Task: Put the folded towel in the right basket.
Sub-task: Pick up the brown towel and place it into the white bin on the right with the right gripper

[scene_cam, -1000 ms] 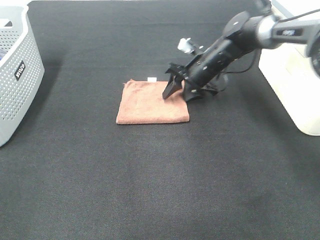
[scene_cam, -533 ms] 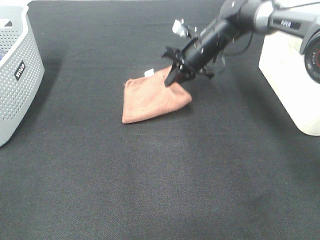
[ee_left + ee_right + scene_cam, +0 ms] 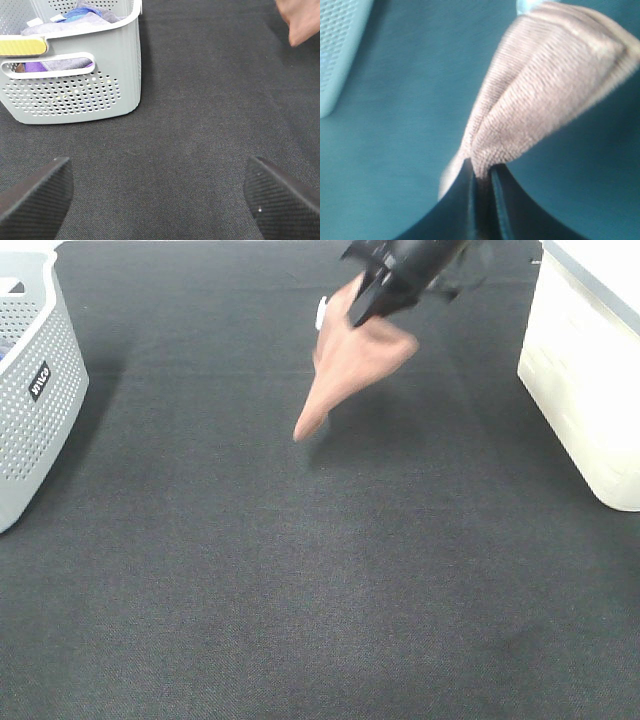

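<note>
Towel is hanging in the upper middle of the high frame, its top edge pinched by the right claw, over the worktop and well left of the right basket. In its wrist view the left claw is sitting spread wide near the left basket.

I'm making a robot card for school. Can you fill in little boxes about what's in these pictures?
towel: pinkish-brown, hanging from the right jaws above the table
right jaws: shut on one edge of the towel
left jaws: open, holding nothing
left basket: grey, cloths inside
right basket: cream, inside hidden
towel in right basket: not yet
</note>
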Tool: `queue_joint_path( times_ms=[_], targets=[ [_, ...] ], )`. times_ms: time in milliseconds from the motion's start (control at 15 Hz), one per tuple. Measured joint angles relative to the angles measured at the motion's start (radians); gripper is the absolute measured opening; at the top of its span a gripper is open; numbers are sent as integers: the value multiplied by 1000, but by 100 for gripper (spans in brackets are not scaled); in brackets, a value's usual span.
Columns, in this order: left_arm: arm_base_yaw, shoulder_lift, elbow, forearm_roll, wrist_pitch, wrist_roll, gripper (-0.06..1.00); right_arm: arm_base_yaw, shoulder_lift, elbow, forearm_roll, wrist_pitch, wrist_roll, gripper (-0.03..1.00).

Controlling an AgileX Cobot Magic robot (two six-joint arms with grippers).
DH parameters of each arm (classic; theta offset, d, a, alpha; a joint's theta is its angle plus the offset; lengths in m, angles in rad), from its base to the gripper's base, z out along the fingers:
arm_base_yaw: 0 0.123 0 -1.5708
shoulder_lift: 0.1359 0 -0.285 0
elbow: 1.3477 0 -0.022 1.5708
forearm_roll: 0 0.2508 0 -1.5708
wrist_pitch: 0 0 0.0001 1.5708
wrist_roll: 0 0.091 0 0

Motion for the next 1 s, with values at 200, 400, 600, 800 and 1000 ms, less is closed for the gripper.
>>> queue_joint_path(
  times_ms=[200,400,600,800,1000],
  targets=[
    [0,0,0,0,0,0,87,0,-108,0,-207,2,54,2],
    [0,0,0,0,0,0,87,0,-242,0,-374,4,66,2],
    [0,0,0,0,0,0,87,-6,-314,0,-521,5,66,2],
    [0,0,0,0,0,0,87,-59,-331,0,-538,5,66,2],
    [0,0,0,0,0,0,87,-203,-332,0,-446,5,66,2]
  ],
)
